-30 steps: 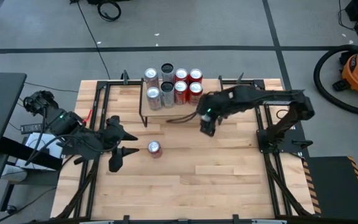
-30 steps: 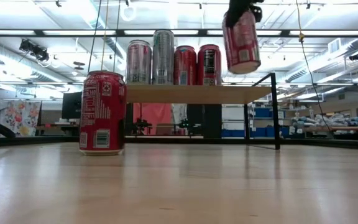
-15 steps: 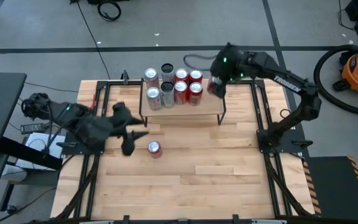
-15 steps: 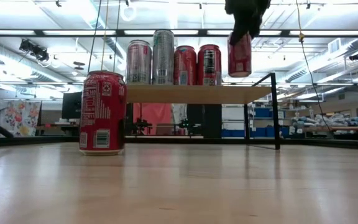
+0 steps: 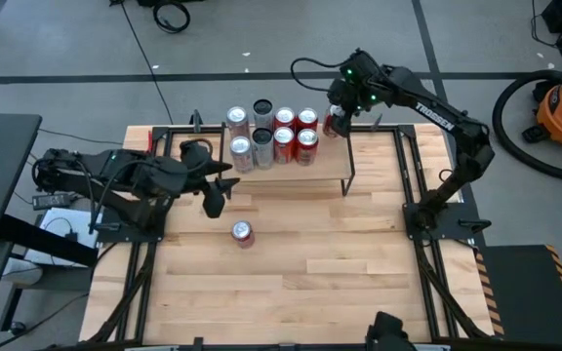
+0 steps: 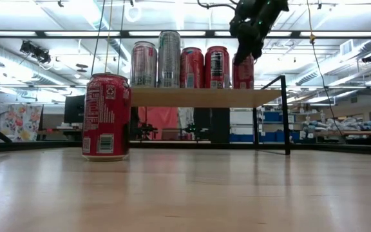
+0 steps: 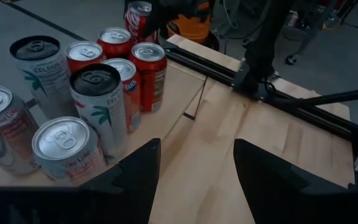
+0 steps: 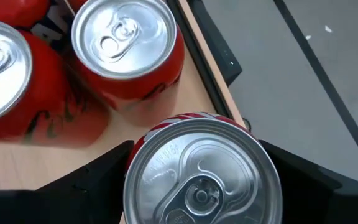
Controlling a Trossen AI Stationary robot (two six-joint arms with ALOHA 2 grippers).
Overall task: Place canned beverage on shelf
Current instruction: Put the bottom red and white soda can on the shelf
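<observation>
Right wrist view: right gripper clamps red can over shelf.

Wooden table with black frame rails, one red can standing on its bare boards, low wooden shelf at the far edge, eight cans clustered on it

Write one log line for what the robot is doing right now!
right gripper: holding red can at shelf back corner | left gripper: open, waiting | one can on table

overhead and table-level views both cover the shelf.
</observation>
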